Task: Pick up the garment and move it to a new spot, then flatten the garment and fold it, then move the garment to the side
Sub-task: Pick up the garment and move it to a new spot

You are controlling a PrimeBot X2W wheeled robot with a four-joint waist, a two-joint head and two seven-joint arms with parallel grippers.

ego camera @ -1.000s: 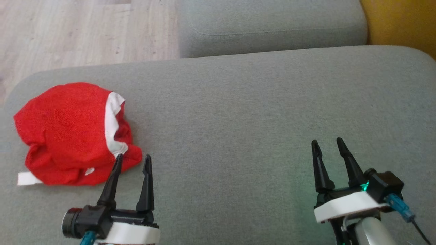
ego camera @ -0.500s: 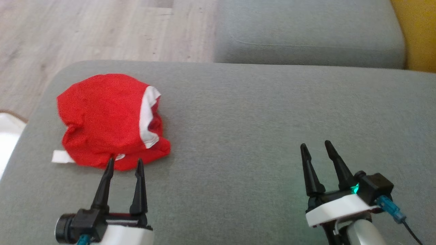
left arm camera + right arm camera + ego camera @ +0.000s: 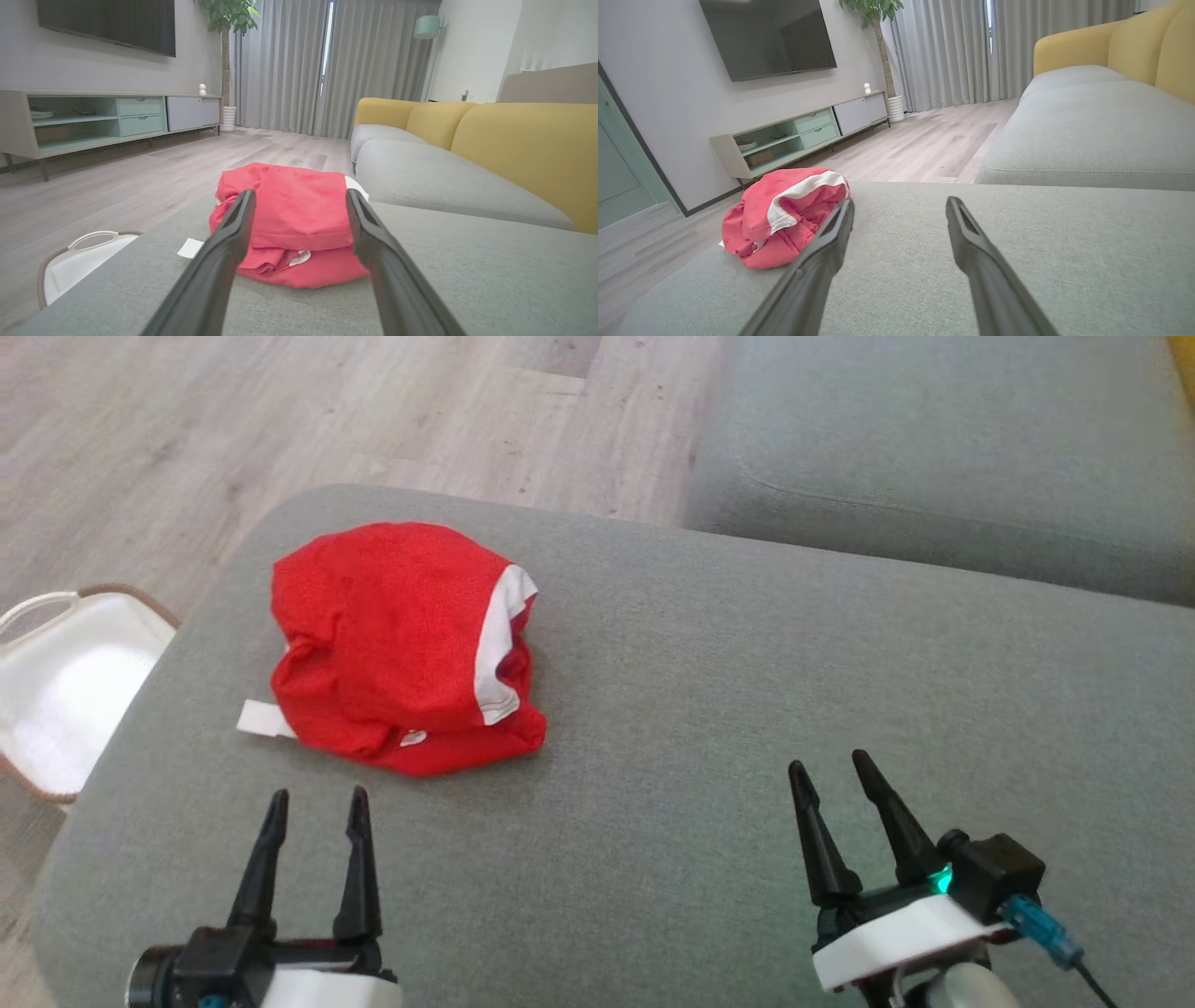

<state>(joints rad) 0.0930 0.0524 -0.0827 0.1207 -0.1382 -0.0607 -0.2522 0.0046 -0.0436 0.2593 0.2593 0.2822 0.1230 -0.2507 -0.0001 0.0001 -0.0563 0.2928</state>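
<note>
A crumpled red garment (image 3: 397, 639) with a white band and a white tag lies on the grey cushion (image 3: 709, 728), towards its far left corner. My left gripper (image 3: 316, 795) hovers open just short of the garment's near edge, touching nothing. In the left wrist view the garment (image 3: 294, 219) sits straight ahead between the open left gripper (image 3: 299, 195) fingers. My right gripper (image 3: 829, 761) is open over bare cushion at the lower right, well away from the cloth. In the right wrist view the garment (image 3: 780, 217) lies to the left of the open right gripper (image 3: 899, 201).
A white basket (image 3: 65, 691) with a brown rim stands on the wooden floor (image 3: 280, 420) off the cushion's left edge. A second grey seat cushion (image 3: 943, 457) lies beyond, with yellow backrests (image 3: 514, 140). A TV cabinet (image 3: 107, 116) lines the far wall.
The head camera has swung left, shifting the whole picture right and bringing the basket into sight. The left gripper now sits back from the garment's edge. Both grippers stay open.
</note>
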